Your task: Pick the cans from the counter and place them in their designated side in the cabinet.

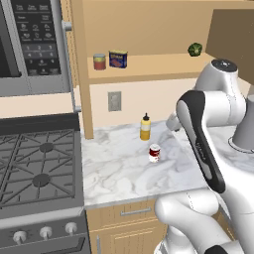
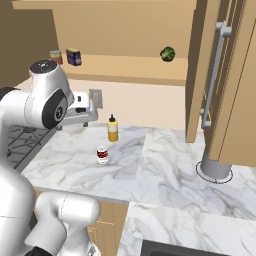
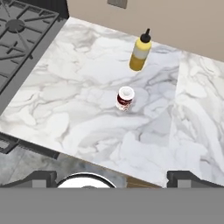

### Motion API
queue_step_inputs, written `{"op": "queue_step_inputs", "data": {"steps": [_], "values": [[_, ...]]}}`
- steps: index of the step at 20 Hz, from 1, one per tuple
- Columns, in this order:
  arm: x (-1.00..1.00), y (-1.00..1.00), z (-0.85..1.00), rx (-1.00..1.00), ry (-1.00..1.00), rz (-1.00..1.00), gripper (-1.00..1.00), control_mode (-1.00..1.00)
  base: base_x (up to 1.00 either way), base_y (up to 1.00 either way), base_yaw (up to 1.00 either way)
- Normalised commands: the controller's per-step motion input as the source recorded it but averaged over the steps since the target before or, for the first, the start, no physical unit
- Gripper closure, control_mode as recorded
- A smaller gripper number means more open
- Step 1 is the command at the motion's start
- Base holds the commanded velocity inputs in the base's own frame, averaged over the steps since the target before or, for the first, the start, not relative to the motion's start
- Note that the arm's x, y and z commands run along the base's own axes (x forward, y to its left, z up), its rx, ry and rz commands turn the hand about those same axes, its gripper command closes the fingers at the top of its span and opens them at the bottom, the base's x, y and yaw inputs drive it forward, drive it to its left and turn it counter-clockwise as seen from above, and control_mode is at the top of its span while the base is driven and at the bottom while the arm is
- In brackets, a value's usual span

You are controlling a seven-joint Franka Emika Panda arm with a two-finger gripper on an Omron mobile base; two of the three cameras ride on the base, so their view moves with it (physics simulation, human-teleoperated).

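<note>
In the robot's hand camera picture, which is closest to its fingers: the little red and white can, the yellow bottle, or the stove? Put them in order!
Measured from the gripper:
1. Red-and-white can, standing mid-counter, straight ahead.
2. Yellow squeeze bottle, behind the can, near the wall.
3. Stove, far off on the picture's left side.

red-and-white can (image 3: 125, 98) upright on marble counter (image 3: 87, 118), near yellow bottle (image 3: 140, 51).

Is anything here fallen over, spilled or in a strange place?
Nothing stands out. The red-and-white can and the yellow squeeze bottle stand upright on the counter, apart from each other. The blue tin sits upright on the cabinet shelf. No spill shows.
</note>
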Motion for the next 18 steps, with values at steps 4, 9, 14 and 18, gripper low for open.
{"op": "queue_step_inputs", "data": {"steps": [4,9,14,18], "values": [[0.25,-0.03,-0.16,0.01,-0.02,0.0,-1.0,-1.0,0.0,0.0,0.0],[0.28,0.0,-0.16,0.03,0.0,-0.01,-1.0,-1.0,0.0,0.0,0.0],[0.25,0.0,-0.15,0.07,0.0,-0.02,-1.0,-1.0,0.0,0.0,0.0],[0.14,0.0,-0.19,0.08,0.0,-0.05,-1.0,-1.0,0.0,0.0,0.0]]}}
